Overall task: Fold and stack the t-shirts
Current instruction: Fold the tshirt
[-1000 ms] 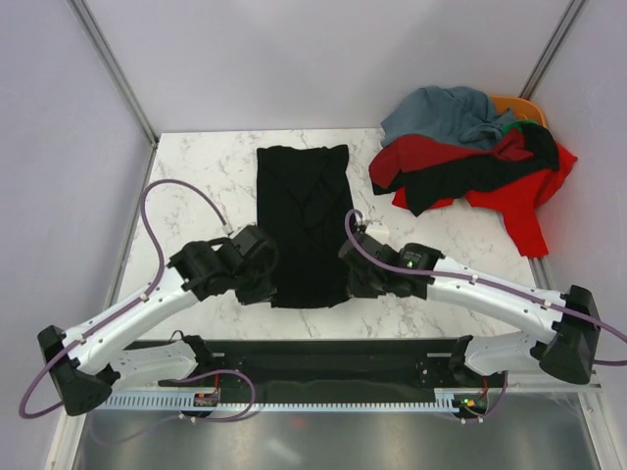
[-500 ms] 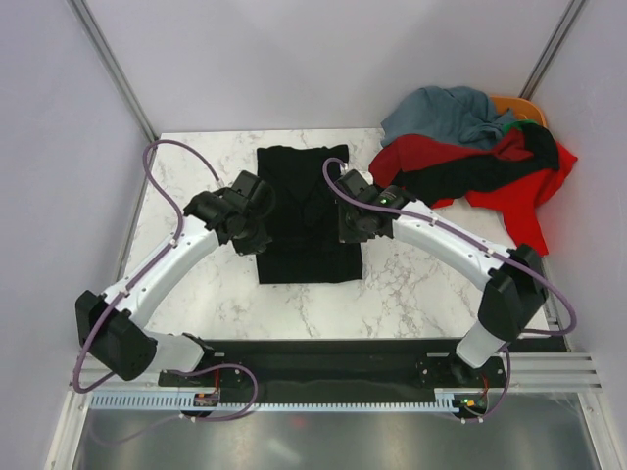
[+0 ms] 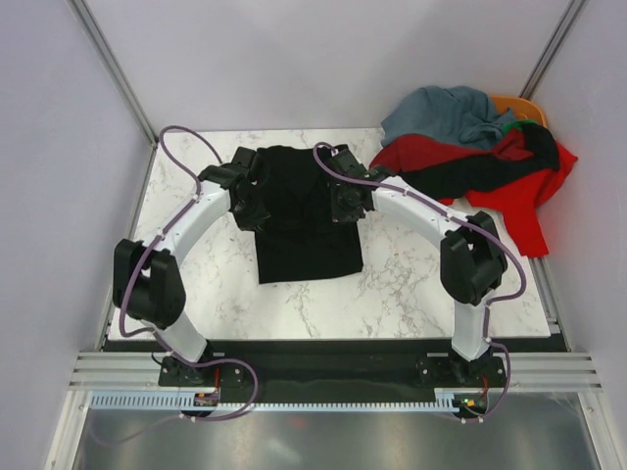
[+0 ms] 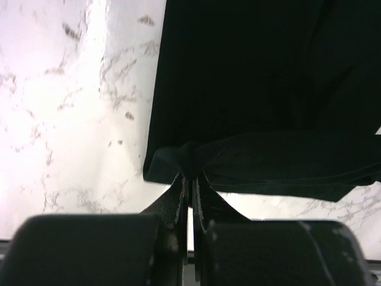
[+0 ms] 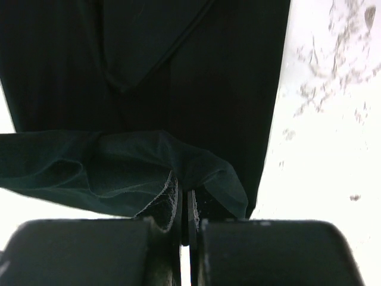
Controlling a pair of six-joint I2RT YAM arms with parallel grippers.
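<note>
Top external view gives you the black t-shirt [image 3: 309,220] lying on the marble table [image 3: 411,284], closer to the far edge than the near one and about midway between the left and right edges. Your left gripper [image 3: 251,211] sits at the shirt's left edge and your right gripper [image 3: 347,206] at its right edge, with both arms reaching in from the near edge.

In the left wrist view you see the fingers [image 4: 177,199] pinched tight on a bunched corner of black cloth. That corner hangs well above the marble, and a flat layer of the same shirt is spread beyond it. In the right wrist view the jaws are likewise clamped on a fold of the shirt, which curls over them above another flat black layer.

At the far right corner of the table you have the heap of other shirts [image 3: 460,157]. A grey-blue shirt [image 3: 441,113] lies at the back and a red shirt [image 3: 529,211] spills over the right edge. A second black shirt [image 3: 470,176] is draped across the red, and scraps of orange [image 3: 514,105] and green [image 3: 509,125] show behind.
</note>
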